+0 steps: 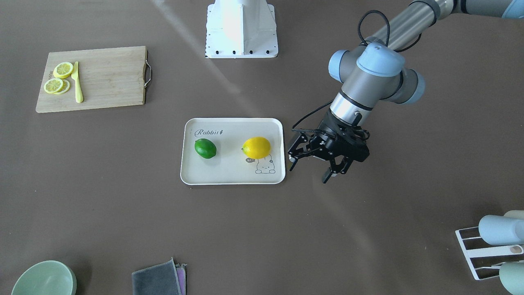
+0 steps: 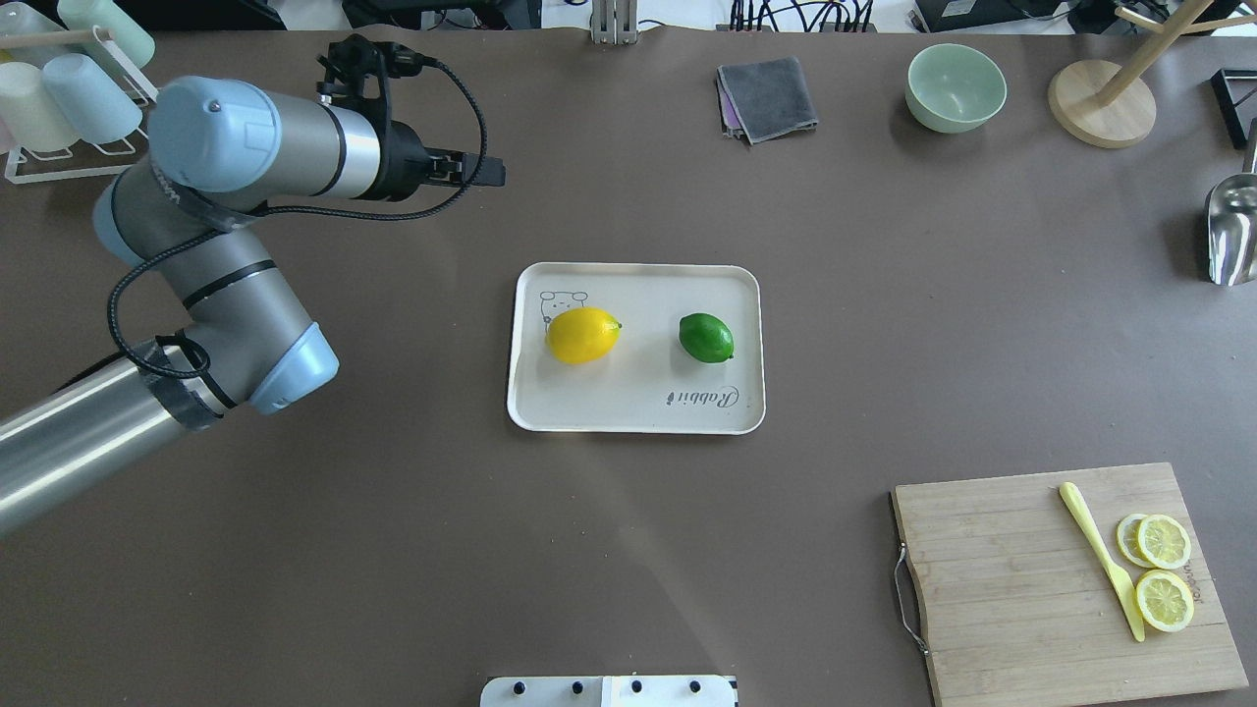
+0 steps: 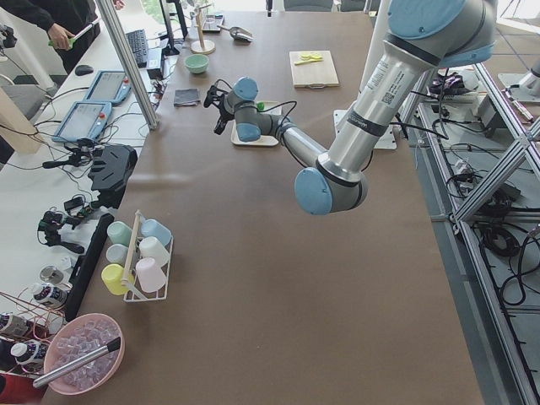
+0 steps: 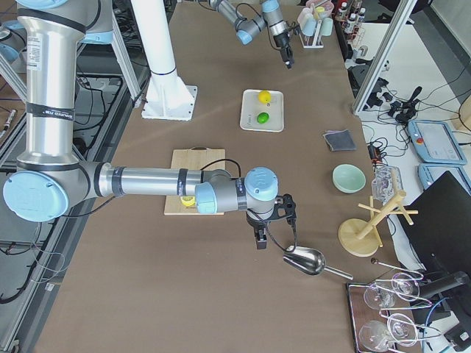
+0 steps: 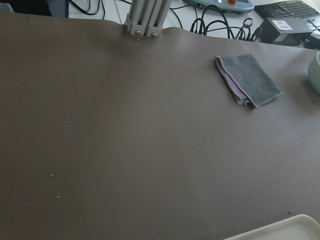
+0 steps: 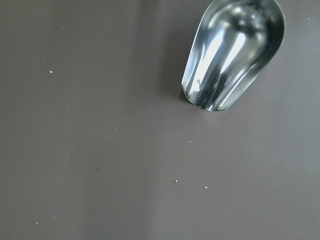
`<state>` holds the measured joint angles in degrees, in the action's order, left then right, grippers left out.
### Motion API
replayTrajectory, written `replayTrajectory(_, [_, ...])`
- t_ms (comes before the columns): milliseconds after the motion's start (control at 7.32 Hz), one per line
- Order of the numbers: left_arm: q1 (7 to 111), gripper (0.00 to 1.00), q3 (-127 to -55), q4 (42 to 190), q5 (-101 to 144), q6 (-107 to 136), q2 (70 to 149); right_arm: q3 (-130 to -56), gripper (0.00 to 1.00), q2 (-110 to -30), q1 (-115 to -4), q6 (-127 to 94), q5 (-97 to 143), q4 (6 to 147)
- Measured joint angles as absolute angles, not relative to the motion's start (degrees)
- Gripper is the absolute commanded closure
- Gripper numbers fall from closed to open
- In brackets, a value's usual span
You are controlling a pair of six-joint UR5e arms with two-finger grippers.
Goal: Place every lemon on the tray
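Observation:
The cream tray (image 1: 233, 178) with the "Rabbit" script lies mid-table, also in the overhead view (image 2: 628, 417). The yellow lemon (image 1: 256, 147) (image 2: 582, 335) and the green lemon (image 1: 205, 148) (image 2: 706, 338) both rest on it, apart from each other. My left gripper (image 1: 310, 172) is open and empty, just off the tray's edge nearest the yellow lemon, above the table. A tray corner (image 5: 295, 227) shows in the left wrist view. My right gripper (image 4: 259, 239) shows only in the exterior right view, beside the metal scoop; it is open.
A wooden cutting board (image 1: 102, 78) holds lemon slices (image 1: 61, 78) and a yellow knife. A grey cloth (image 2: 766, 98), a green bowl (image 2: 956, 86), a wooden stand (image 2: 1100, 103) and a metal scoop (image 2: 1232, 231) lie along the far side. A cup rack (image 2: 59, 88) stands behind my left arm.

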<state>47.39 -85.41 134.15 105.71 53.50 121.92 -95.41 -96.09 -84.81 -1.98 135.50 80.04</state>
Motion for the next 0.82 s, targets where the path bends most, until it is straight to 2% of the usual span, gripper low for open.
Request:
replayTrajectory(546, [71.78, 0.01, -85.82, 132.35, 128.93, 36.02, 109.34, -95.04, 0.00, -95.99, -84.81, -2.79, 135.20, 81.67])
replayTrajectory(820, [78.23, 0.01, -86.15, 132.27, 132.96, 32.84, 103.37, -94.84, 0.00, -95.69, -84.81, -2.81, 135.18, 81.71])
